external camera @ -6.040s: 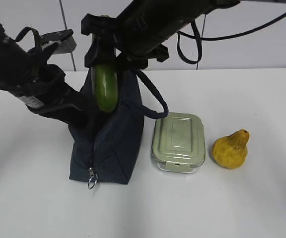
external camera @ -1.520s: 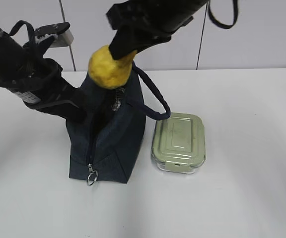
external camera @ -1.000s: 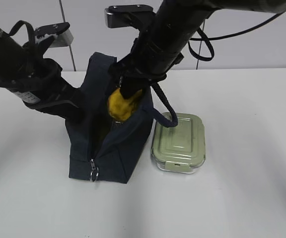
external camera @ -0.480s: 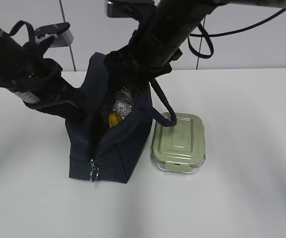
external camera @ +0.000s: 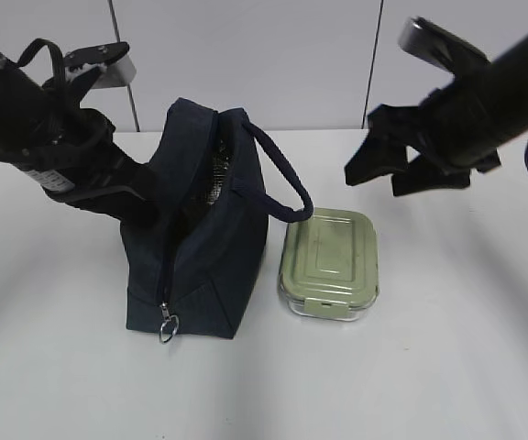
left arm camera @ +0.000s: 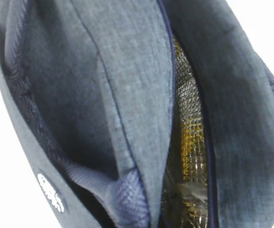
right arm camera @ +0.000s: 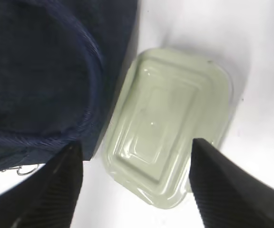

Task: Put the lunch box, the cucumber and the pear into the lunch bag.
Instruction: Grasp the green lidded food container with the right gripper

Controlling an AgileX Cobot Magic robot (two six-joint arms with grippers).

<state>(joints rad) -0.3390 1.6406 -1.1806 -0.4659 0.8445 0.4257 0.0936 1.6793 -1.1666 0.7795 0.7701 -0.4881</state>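
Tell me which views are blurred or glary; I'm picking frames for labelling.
Exterior view: right gripper smeared by motion, lunch box sharp. Left wrist view: lunch bag soft, very close, foil lining glinting. Right wrist view: the lunch box lid carries soft glare, the fingertips are blurred, the table is washed out.

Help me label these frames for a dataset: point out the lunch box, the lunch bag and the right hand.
lunch box (external camera: 329,264), exterior view, middle of the ribbed green lid.
lunch bag (external camera: 211,270), exterior view, navy fabric of its near end.
right hand (right arm camera: 136,183), right wrist view, midway between the two dark fingertips, open over the lid.
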